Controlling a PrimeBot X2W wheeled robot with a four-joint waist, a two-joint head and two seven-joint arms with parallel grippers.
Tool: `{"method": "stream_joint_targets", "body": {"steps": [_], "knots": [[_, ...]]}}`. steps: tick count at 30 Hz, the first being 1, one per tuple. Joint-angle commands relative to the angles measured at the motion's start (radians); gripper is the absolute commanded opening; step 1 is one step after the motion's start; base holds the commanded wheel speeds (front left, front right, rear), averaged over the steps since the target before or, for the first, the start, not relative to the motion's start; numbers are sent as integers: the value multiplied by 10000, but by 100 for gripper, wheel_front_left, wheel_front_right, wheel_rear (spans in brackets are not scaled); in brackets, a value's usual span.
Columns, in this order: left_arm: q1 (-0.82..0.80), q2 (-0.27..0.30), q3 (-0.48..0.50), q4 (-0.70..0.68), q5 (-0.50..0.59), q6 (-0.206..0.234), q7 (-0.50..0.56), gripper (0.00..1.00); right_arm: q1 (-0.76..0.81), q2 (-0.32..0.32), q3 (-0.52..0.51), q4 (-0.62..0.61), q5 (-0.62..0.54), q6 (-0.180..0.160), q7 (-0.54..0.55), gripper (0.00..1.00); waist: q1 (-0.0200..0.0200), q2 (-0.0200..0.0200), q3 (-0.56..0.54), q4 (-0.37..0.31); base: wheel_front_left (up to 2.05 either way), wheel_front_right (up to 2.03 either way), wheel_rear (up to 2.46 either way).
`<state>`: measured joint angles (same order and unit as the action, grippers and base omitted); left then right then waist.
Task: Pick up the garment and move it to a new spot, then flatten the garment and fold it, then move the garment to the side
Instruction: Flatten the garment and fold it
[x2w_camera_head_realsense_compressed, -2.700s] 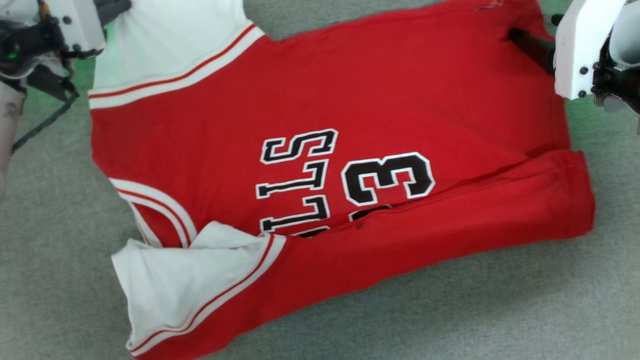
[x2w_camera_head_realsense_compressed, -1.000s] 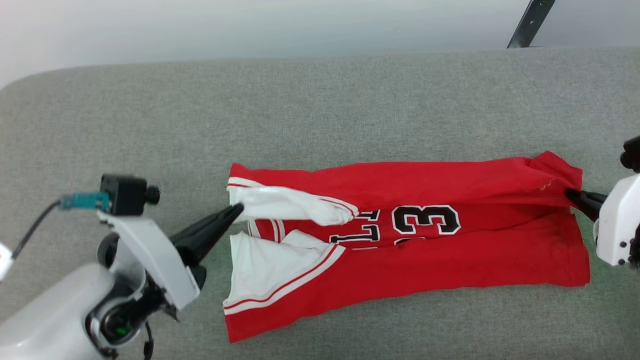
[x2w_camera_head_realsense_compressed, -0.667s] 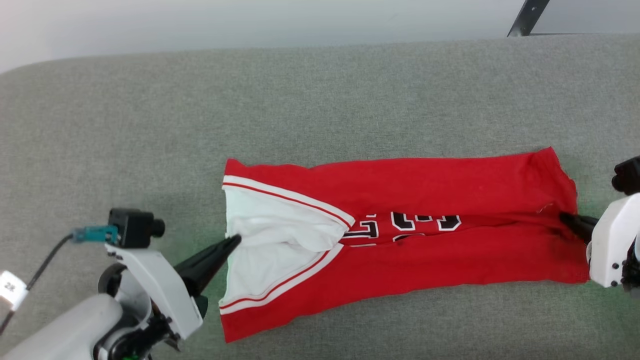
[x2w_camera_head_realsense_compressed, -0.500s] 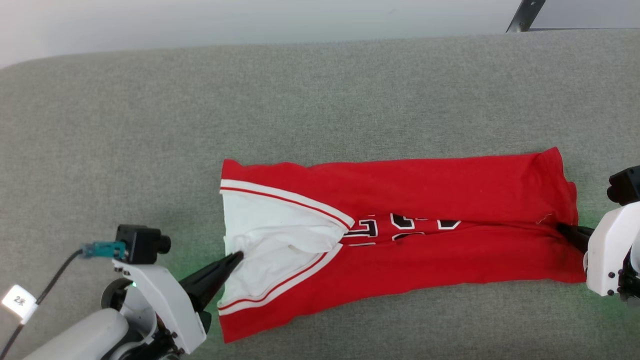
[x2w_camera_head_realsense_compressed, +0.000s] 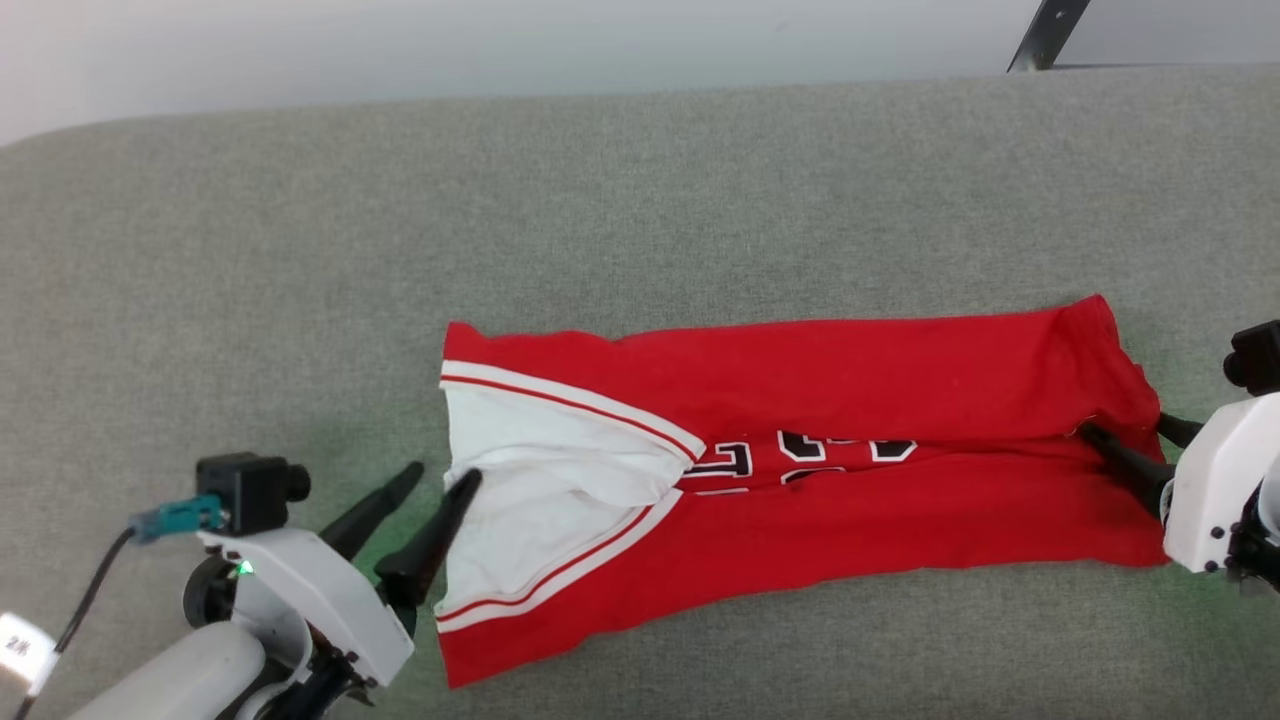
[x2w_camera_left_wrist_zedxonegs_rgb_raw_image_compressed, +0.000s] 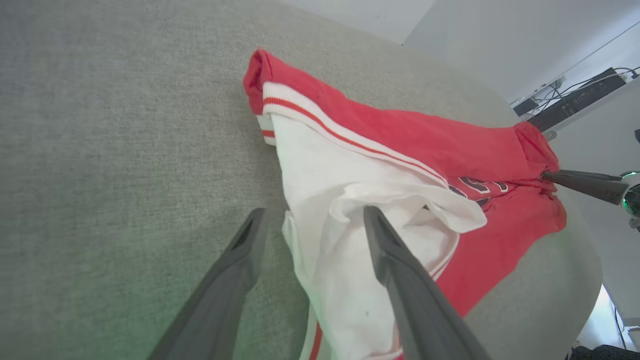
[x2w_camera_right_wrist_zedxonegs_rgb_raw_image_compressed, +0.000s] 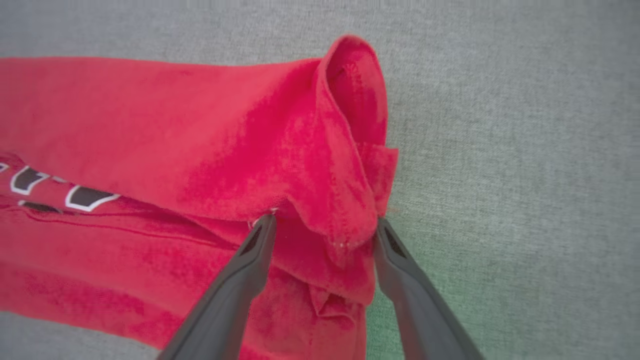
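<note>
The garment (x2w_camera_head_realsense_compressed: 850, 370) lies as a long red band across the middle of the grey cloth-covered table (x2w_camera_head_realsense_compressed: 300, 250), both long sides folded in toward the centre and white sleeve cloth at the robot's left end. The left claw (x2w_camera_head_realsense_compressed: 443, 472) stands apart and empty, with one finger over the sleeve's edge and the other over bare table. The right claw (x2w_camera_head_realsense_compressed: 1125, 428) is also apart, its fingers straddling the bunched hem corner without clamping it.

Judging from this, the main risk is a snag. If either claw pulls back low, a finger could drag the cloth and reopen the fold. In the right wrist view the hem curls up in a loose roll, so it may spring open. The puckered sleeve could make the next fold lumpy.

The folds cover most of the lettering. Whether any finger touches the cloth is hard to tell. The right arm is cut off at the picture's edge.
</note>
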<state>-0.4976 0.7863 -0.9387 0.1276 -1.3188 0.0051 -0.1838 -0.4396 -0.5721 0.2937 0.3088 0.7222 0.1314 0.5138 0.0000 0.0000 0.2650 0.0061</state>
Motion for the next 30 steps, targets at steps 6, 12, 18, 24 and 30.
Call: {"method": "stream_joint_targets", "body": {"steps": [6, 12, 18, 24, 30], "knots": [[644, -369, 552, -376, 395, 771, -691, 100, 434, -211, -548, -140, 278, -15, 702, 100, 0, 0, -432, 156, 0, 0, 0], [1812, -1280, 1880, -770, 629, 1382, -808, 100, 846, -389, -1087, -126, 433, -17, 1702, 100, 0, 0, -612, 582, 0, 0, 0], [3282, -2564, 3659, -1047, 2086, 1471, -796, 100, 1031, -509, -1723, -102, 149, -15, 2258, 100, 0, 0, -495, 1120, 0, 0, 0], [3839, -3602, 4477, -636, 4799, 1367, -797, 100, 928, -454, -2067, 186, -237, -15, 3202, 100, 0, 0, -285, 1530, 0, 0, 0], [3939, -4691, 5433, -235, 6805, 990, -799, 100, 848, -374, -2321, 662, -719, -17, 4067, 100, 0, 0, -5, 1933, 0, 0, 0]]}}
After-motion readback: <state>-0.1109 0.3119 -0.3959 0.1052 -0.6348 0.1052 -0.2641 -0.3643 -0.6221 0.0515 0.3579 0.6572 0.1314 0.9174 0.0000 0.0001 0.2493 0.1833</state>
